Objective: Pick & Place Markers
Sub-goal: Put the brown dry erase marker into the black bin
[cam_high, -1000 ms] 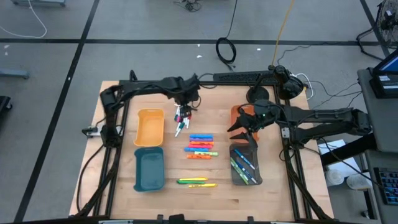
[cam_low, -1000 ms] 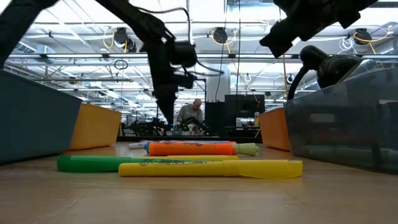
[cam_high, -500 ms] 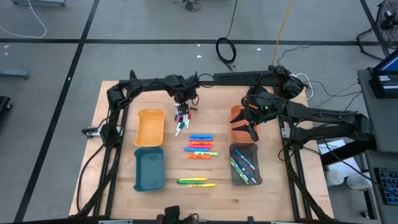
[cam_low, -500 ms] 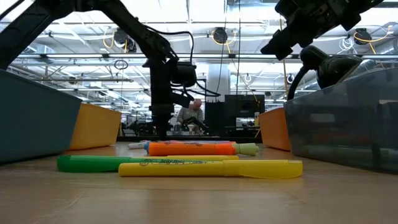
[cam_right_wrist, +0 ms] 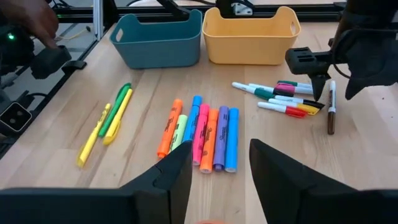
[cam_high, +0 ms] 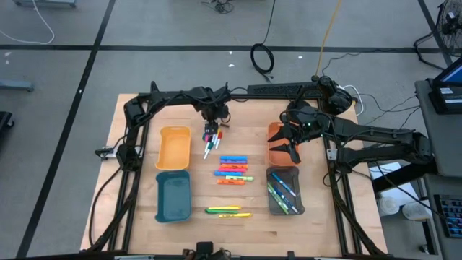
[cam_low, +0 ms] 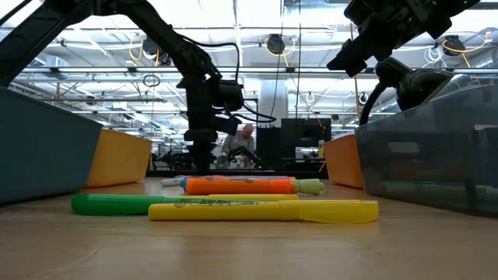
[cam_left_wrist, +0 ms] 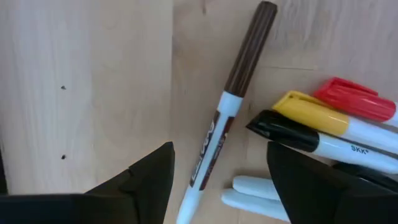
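Note:
My left gripper (cam_left_wrist: 219, 149) (cam_high: 211, 131) is open and low over a fan of thin white markers (cam_high: 209, 144) lying on the table. Its fingers stand on either side of a brown-capped marker (cam_left_wrist: 247, 53), which lies flat beside black-, yellow- and red-capped ones (cam_left_wrist: 323, 118); I cannot tell whether they touch it. My right gripper (cam_right_wrist: 221, 162) (cam_high: 289, 144) is open and holds nothing, raised over the orange tray (cam_high: 273, 133). A row of thick highlighters (cam_high: 232, 170) lies mid-table. A green and a yellow marker (cam_high: 227, 211) lie nearer the near edge.
A yellow tray (cam_high: 174, 148) and a teal tray (cam_high: 173, 195) stand on the left. A grey tray (cam_high: 271, 189) with several markers inside stands nearer than the orange tray. Bare wood lies between the highlighter row and the trays. A person shows far behind in the low view.
My left gripper has come down toward the thin markers. My right gripper has moved slightly toward the table's far edge and still hangs over the orange tray. The markers have stayed in place.

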{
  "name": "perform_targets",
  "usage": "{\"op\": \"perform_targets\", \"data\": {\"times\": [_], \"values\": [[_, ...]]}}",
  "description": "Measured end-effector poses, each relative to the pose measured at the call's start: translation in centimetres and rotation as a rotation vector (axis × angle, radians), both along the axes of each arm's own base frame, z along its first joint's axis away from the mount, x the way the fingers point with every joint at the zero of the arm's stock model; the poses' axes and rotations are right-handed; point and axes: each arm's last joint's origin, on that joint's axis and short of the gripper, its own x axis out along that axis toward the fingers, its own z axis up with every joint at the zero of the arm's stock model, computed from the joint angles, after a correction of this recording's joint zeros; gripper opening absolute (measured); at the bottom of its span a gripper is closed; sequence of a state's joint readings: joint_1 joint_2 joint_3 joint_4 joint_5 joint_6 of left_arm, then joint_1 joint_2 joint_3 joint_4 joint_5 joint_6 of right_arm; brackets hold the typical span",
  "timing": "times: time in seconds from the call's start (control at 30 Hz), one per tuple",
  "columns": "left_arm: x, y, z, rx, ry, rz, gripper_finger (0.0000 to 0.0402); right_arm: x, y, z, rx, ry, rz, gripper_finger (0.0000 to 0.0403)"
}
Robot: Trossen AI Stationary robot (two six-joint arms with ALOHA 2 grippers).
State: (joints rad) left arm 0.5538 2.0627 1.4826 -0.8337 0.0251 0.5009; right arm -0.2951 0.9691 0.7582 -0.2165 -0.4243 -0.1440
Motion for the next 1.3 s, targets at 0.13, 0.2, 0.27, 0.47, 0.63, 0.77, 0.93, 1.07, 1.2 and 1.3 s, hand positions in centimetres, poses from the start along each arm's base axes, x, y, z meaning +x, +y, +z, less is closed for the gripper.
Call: {"op": "perform_targets", "data": {"times": [0.13, 0.2, 0.27, 0.47, 0.63, 0.77, 0.93, 1.07, 1.2, 1.3], "values": [[0.1, 0.0, -0.9, -0.011, 0.020, -0.011, 0.0216, 0.0, 0.0, 0.0, 0.000, 0.000, 0.000, 0.0144], [0.2, 0.1, -1.4, -0.023, 0.024, 0.000, 0.0196, 0.0, 0.0, 0.0, 0.000, 0.000, 0.000, 0.0144], [0.3, 0.1, -2.0, -0.034, 0.036, 0.003, 0.0178, 0.0, 0.0, 0.0, 0.000, 0.000, 0.000, 0.0145], [0.5, 0.0, -3.1, -0.040, 0.071, -0.001, 0.0123, 0.0, 0.0, 0.0, 0.006, 0.006, -0.002, 0.0143], [0.5, -0.1, -3.2, -0.057, 0.069, -0.003, 0.0065, 0.0, 0.0, 0.0, 0.005, 0.006, -0.002, 0.0142], [0.5, -0.1, -3.0, -0.059, 0.075, 0.000, 0.0025, 0.0, 0.0, 0.0, 0.004, 0.006, -0.003, 0.0141], [0.8, 0.2, -1.2, -0.059, 0.098, 0.019, 0.0025, 0.0, 0.0, 0.0, 0.003, 0.006, -0.006, 0.0140], [1.1, 0.2, 1.5, -0.004, 0.048, -0.001, 0.0025, 0.0, 0.0, 0.0, 0.001, 0.006, -0.010, 0.0140], [1.0, -0.2, 5.8, 0.028, -0.119, -0.020, 0.0025, 0.0, -0.1, 0.0, -0.016, 0.009, -0.042, 0.0139], [0.6, -0.7, 8.3, -0.001, -0.239, -0.034, 0.0025, 0.0, -0.4, 0.0, -0.068, 0.018, -0.123, 0.0139]]}}
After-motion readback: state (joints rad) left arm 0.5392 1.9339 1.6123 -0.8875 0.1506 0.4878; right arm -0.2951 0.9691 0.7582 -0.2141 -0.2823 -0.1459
